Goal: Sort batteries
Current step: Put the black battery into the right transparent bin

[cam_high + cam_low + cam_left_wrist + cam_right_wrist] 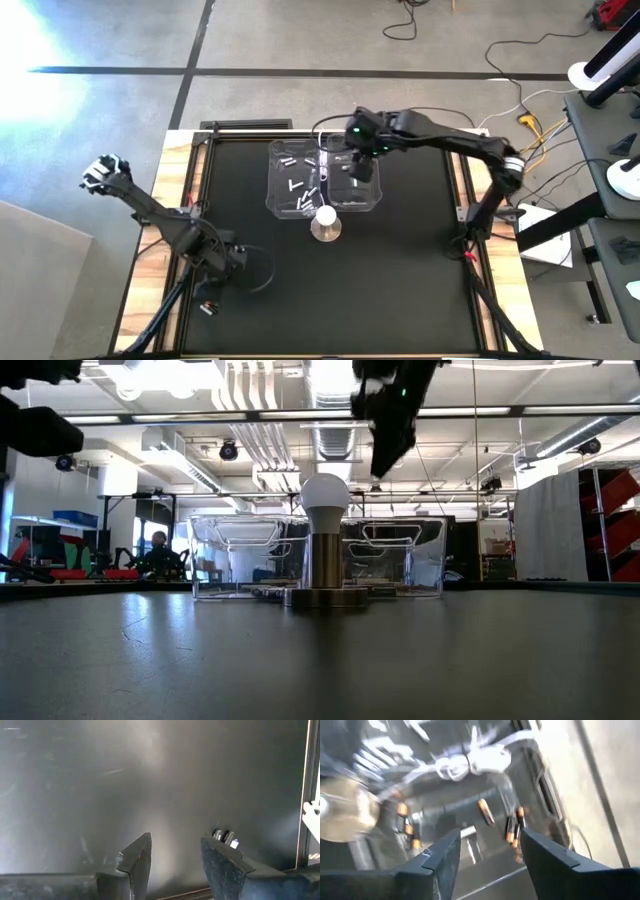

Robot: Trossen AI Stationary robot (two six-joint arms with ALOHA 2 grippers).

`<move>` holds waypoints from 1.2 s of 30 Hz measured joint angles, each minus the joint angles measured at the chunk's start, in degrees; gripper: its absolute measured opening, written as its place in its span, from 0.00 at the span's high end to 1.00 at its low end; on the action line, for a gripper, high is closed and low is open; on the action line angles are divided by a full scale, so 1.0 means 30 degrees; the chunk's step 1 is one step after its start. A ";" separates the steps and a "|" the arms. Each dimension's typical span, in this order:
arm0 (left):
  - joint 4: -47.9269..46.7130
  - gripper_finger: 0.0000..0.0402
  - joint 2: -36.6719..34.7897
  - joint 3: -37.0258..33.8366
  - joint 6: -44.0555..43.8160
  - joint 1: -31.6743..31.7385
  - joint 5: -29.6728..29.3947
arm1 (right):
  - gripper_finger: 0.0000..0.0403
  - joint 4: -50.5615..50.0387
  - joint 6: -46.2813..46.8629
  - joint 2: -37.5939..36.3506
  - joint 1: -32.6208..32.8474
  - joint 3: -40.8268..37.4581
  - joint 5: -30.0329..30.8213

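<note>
Two clear plastic bins stand side by side at the table's far middle. The left bin [293,180] holds silvery batteries [296,185]. In the right bin [356,190] lie dark batteries with orange ends [486,812]. My right gripper [487,852] hangs open above the right bin, nothing between its fingers; in the high view it [360,165] is over that bin's far part. My left gripper [175,855] points down at the mat near the table's left near side, open and empty. Three small batteries [225,837] lie on the mat just past one of its fingers.
A white ball on a metal post with a round base [325,222] stands just in front of the two bins [325,550]. The black mat [380,290] is bare toward the near edge. Wooden strips [150,250] border the table on both sides.
</note>
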 joint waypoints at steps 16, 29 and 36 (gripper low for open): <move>0.4349 0.71 0.4113 -0.1268 -0.2337 -0.3573 0.2648 | 0.48 0.0520 0.1542 -0.3485 0.1434 -0.0007 0.0059; 0.4788 0.71 0.4970 -0.1268 -0.3085 -0.4507 0.2918 | 0.47 0.0361 0.1555 -0.3339 0.1434 -0.0029 0.0531; 0.5018 0.71 0.4964 -0.1520 -0.3055 -0.4846 0.2852 | 0.46 0.0361 0.1832 -0.3325 0.1434 -0.0029 0.0532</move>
